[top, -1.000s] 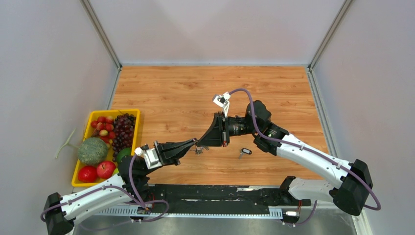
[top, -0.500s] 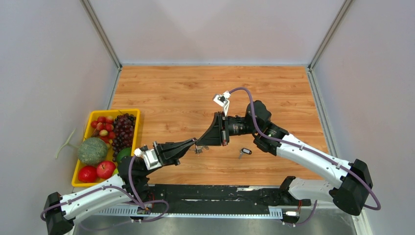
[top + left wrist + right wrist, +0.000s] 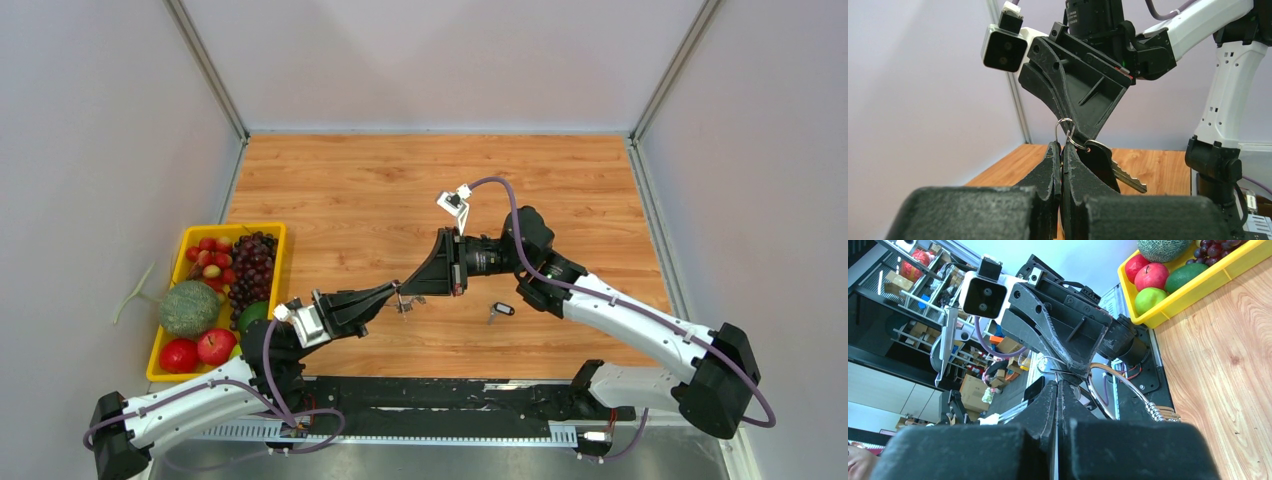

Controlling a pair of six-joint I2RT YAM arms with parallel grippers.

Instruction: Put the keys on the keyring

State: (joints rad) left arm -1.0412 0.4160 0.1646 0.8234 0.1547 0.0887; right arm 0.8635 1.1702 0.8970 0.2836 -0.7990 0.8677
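Observation:
My left gripper (image 3: pixel 393 293) and right gripper (image 3: pixel 407 290) meet tip to tip above the table's middle. In the left wrist view my left gripper (image 3: pixel 1062 146) is shut on a thin wire loop of the keyring (image 3: pixel 1064 119). A black-headed key (image 3: pixel 1098 162) hangs from a small ring on that loop, blade pointing right. In the right wrist view my right gripper (image 3: pixel 1057 384) is shut on a thin wire at the same spot. The keyring's big arc and silver cluster (image 3: pixel 1154 411) hang to its right. A second black-headed key (image 3: pixel 501 309) lies on the table.
A yellow tray (image 3: pixel 215 231) with grapes, apples, a melon and other fruit stands at the left edge of the wooden table (image 3: pixel 360 190). Grey walls close the table in at the back and on both sides.
Hardly anything differs. Both grippers stay shut and joined at the keyring, and the loose key on the table has not moved.

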